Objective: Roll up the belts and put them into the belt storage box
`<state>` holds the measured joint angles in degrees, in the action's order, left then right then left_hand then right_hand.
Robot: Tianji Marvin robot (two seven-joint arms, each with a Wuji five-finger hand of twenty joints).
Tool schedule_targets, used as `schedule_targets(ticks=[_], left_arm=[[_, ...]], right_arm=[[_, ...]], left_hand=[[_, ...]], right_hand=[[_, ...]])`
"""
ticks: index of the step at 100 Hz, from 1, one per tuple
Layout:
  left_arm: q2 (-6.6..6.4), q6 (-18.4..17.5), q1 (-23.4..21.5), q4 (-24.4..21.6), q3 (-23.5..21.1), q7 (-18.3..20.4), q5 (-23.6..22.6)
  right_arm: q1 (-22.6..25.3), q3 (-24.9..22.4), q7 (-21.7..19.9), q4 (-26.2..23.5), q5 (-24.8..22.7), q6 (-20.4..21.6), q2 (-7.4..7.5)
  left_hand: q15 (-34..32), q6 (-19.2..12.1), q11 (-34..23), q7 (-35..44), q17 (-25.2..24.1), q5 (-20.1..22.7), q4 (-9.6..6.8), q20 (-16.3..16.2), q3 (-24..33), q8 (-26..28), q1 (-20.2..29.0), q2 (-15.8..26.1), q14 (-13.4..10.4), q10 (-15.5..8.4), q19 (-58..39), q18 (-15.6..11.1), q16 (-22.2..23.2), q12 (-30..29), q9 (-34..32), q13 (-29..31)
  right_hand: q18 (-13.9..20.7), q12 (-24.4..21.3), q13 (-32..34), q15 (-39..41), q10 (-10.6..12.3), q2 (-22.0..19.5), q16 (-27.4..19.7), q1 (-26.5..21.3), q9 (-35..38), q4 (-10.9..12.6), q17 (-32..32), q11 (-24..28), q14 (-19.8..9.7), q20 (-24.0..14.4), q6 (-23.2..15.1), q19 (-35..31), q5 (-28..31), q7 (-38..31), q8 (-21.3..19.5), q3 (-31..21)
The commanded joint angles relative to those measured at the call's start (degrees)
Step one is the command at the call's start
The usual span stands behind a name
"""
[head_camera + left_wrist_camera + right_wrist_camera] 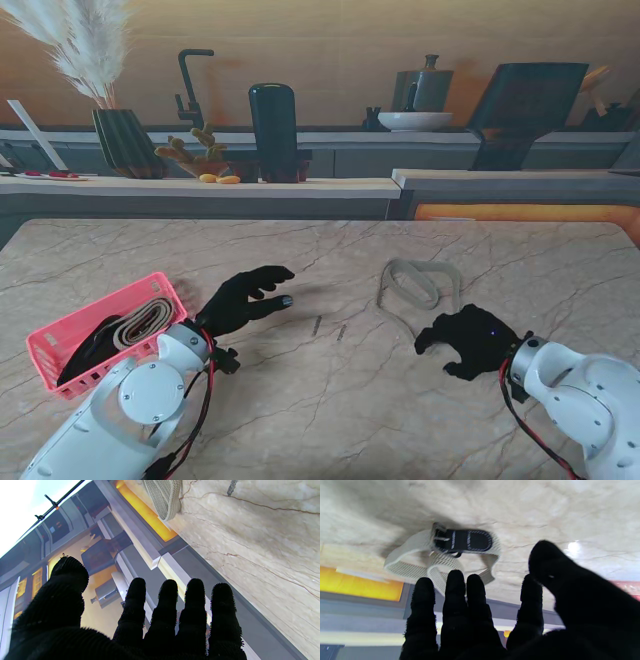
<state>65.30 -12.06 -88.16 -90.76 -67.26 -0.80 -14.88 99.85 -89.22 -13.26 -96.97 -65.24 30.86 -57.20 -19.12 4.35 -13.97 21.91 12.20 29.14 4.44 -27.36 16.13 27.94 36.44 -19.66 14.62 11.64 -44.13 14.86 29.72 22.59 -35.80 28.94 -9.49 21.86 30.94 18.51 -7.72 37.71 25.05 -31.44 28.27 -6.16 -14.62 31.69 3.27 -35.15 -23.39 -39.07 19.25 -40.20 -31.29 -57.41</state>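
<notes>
On the beige marble counter (330,400), a loosely coiled grey-beige woven fabric belt (418,288) lies right of centre, its black buckle end showing in the right wrist view. The right hand (470,340), in a black glove, hovers just nearer to me than the belt, fingers spread and holding nothing. The left hand (243,300), also black-gloved, is open with fingers extended, close beside the pink plastic mesh storage box (60,345) at the counter's left edge. Inside that box lie a rolled beige belt (145,318) and a dark belt (88,352). Two small dark marks are on the counter between the hands.
</notes>
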Motion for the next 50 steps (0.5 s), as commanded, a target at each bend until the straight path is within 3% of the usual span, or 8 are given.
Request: schedule_targets(ticks=[1,16,36,50], left_arm=[[0.09,0.44,-0.18,-0.05,0.11,0.41,0.19],[0.13,0.62,-0.12,-0.01,0.14,0.27,0.16],[0.17,1.09,-0.02,-0.04,0.17,0.21,0.17],[0.17,1.27,0.09,0.01,0.19,0.31,0.29]], right_arm=[[-1.62,0.8,1.8,2.26,-0.8,0.44,0.05],[-5.66,3.64,9.1,7.84,-6.17,1.37,0.52],[-10.12,7.99,13.13,12.71,-8.74,1.18,1.12],[-12.72,10.85,14.71,15.37,-8.8,0.92,1.29]], left_hand=[[0.04,-1.44,1.55,-1.94,0.28,1.19,-2.01,-0.85,-1.32,0.47,0.45,1.84,-0.33,-0.16,-1.33,-0.22,0.24,0.46,-1.24,0.81],[-0.08,-1.54,1.47,-1.92,0.29,1.31,-2.05,-0.91,-1.74,0.49,0.62,1.93,-0.24,-0.19,-1.53,-0.18,0.3,0.5,-1.45,0.93],[-0.13,-1.57,1.44,-1.92,0.21,1.38,-2.11,-0.91,-2.2,0.49,0.84,2.11,-0.23,-0.18,-1.66,-0.1,0.32,0.53,-1.57,0.97],[-0.28,-1.56,1.38,-1.93,0.32,1.32,-2.14,-0.95,-2.48,0.5,0.95,2.25,-0.26,-0.15,-1.84,-0.06,0.38,0.57,-1.79,1.22]], right_hand=[[1.85,-0.91,-2.5,-2.47,0.65,3.32,-2.22,-0.16,-2.38,0.23,0.99,-0.4,-0.46,0.98,-1.88,2.42,-2.71,-1.07,1.02,-2.66],[2.59,-1.63,-5.37,-4.03,0.17,4.86,-4.85,0.9,-5.65,-0.54,1.45,0.15,-0.15,2.76,-2.36,4.36,-5.44,-2.46,2.54,-2.92],[1.13,-2.35,-5.25,-1.77,0.63,4.93,-5.31,1.45,-6.14,-0.74,1.68,1.57,0.2,2.83,-2.4,2.9,-6.64,-2.95,4.29,-4.22],[1.13,-1.56,-1.39,3.09,1.02,4.75,-2.51,1.09,-4.15,-0.83,0.9,4.19,-0.78,2.61,-2.07,0.71,-8.86,-2.3,5.7,-4.87]])
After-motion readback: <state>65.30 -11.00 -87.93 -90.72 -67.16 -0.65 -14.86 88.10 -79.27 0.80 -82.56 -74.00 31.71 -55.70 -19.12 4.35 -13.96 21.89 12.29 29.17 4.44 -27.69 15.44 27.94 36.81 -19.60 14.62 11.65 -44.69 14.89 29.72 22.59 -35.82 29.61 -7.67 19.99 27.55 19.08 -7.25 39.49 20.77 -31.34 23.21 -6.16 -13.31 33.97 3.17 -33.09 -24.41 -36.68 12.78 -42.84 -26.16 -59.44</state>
